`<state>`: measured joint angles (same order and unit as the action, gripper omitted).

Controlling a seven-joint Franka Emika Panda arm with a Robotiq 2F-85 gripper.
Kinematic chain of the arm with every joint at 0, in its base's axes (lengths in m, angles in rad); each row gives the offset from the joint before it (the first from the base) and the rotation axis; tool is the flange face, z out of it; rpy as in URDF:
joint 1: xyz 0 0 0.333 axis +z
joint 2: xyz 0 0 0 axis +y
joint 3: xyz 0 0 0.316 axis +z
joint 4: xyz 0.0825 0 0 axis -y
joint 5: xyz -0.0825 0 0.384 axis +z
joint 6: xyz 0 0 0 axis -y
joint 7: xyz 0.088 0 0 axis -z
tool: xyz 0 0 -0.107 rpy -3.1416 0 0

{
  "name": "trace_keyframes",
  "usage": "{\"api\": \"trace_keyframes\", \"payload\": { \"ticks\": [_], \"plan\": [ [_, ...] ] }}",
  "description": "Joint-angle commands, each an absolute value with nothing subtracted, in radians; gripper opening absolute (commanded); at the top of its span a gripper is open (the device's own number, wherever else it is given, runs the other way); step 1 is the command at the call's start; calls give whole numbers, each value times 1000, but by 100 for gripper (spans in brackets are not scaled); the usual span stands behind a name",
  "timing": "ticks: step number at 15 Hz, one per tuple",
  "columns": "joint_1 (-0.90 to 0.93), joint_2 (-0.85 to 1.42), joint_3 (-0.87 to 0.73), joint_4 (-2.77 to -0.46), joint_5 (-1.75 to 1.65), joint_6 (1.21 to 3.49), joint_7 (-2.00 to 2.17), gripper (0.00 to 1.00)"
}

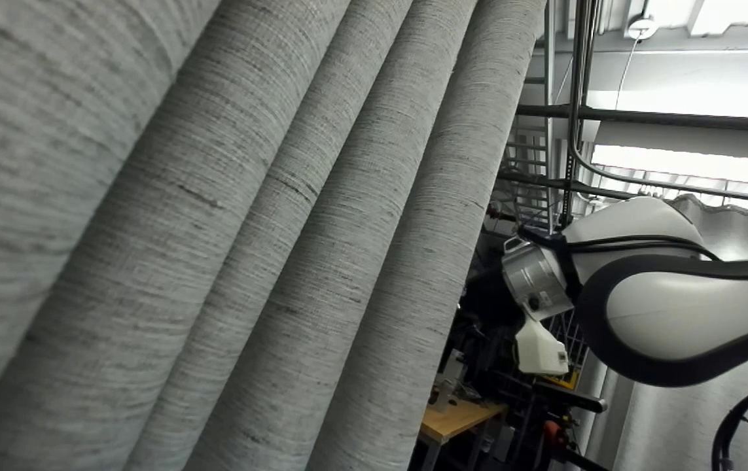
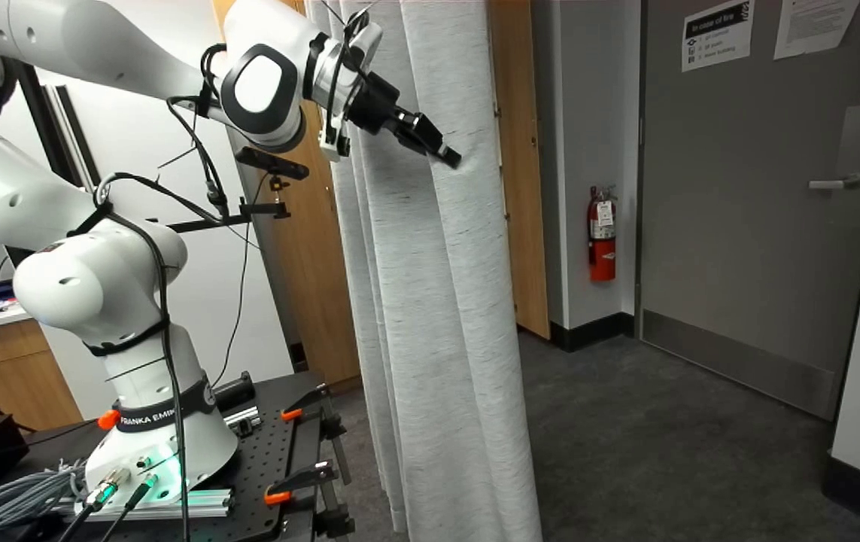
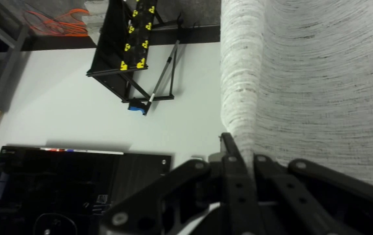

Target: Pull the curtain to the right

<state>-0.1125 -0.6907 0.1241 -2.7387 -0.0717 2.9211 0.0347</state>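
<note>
The light-grey curtain (image 1: 282, 196) hangs in deep pleats and fills much of an exterior view. It also hangs in front of the arm in an exterior view (image 2: 430, 316) and on the right side of the wrist view (image 3: 320, 81). My gripper (image 2: 448, 154) reaches the curtain at upper height. In the wrist view, the gripper (image 3: 243, 153) has the curtain's fold running down between its fingers, pinched narrow there. One fingertip shows beside the fold; the other is hidden behind the fabric. The robot arm (image 1: 675, 314) stands beyond the curtain's edge, where the fingertips are hidden.
A grey door (image 2: 746, 226) and a red fire extinguisher (image 2: 602, 235) are beyond the curtain. Clamps (image 2: 302, 482) sit on the robot's black table (image 2: 268, 452). The wrist view shows a black stepladder-like frame (image 3: 134, 49) and a dark screen (image 3: 59, 192). A wooden table (image 1: 455, 422) stands behind the arm.
</note>
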Motion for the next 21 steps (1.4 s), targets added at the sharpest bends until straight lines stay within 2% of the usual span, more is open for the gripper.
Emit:
{"api": "trace_keyframes", "payload": {
  "ticks": [1, 11, 21],
  "plan": [
    [-270, -713, 191, -2780, -158, 2853, 87, 0],
    [-687, -687, 334, -2646, -384, 2802, 211, 0],
    [-1209, -719, 588, -2523, -698, 2770, 514, 0]
  ]
}}
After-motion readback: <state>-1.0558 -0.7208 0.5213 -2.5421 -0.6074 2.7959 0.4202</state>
